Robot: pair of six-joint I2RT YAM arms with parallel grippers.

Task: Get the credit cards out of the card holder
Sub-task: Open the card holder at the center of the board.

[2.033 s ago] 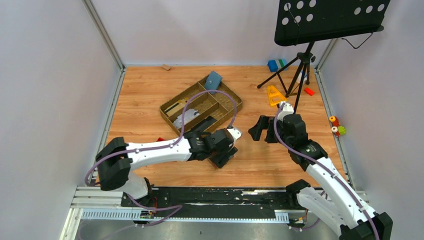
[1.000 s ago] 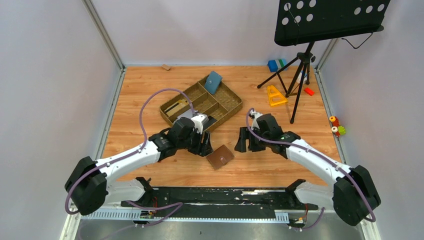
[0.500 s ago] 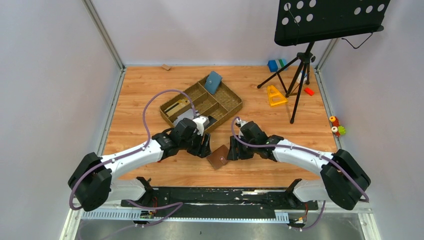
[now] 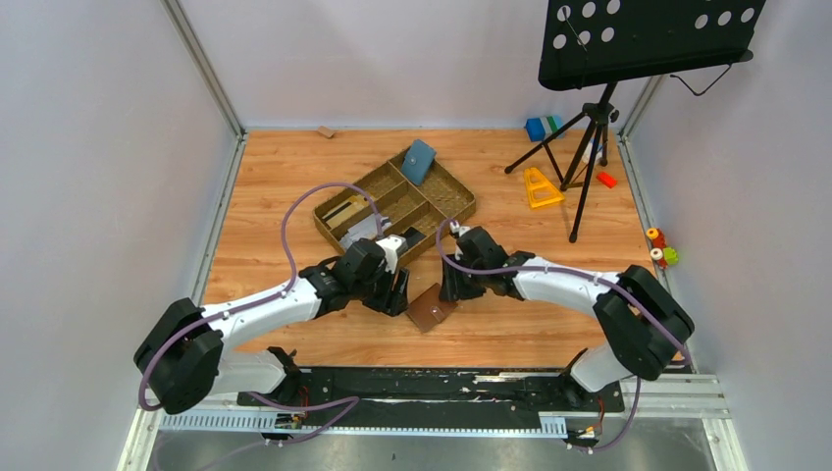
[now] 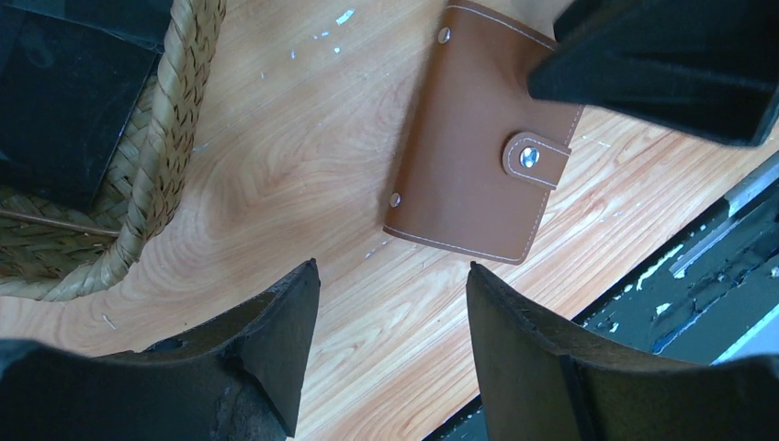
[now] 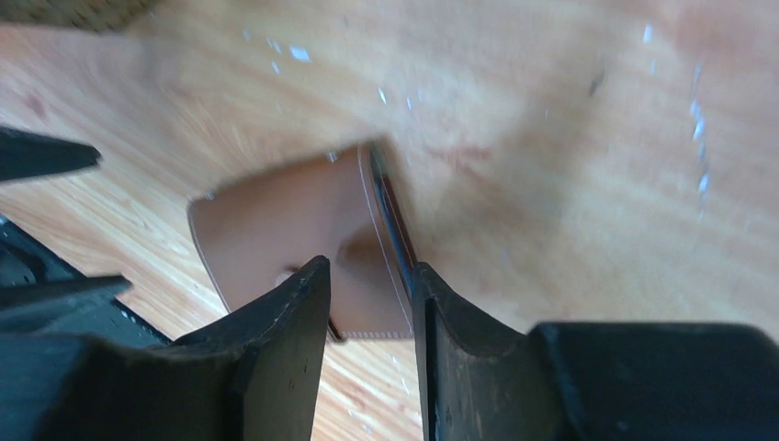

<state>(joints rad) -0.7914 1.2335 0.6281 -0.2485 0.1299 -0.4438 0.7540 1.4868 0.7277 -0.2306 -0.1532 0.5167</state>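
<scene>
In the woven tray point(image 5: 184, 92), split into compartments: a blue-teal pouch point(image 4: 419, 161) propped up at the far corner, a flat black item point(image 5: 64, 101) in the near one, other contents too small to tell. Just in front of that tray, on the wooden table point(image 4: 275, 186), the card holder point(image 5: 468, 175): brown leather-look, folded closed, pale stitching round the rim, tab snapped down with a silver stud, two small rivets along one side. Left gripper point(image 5: 390, 276) just beside it, jaws wide apart, gripping nothing. Right gripper point(image 6: 369, 271) down at its other side, fingers point(image 6: 285, 322) straddling one edge with a narrow gap; cannot tell whether pinching or merely straddling. Close by the holder, the table's near edge and the black rail point(image 4: 442, 378). Bare wood out to left and right; a music stand point(image 4: 648, 39) well apart at the far right
</scene>
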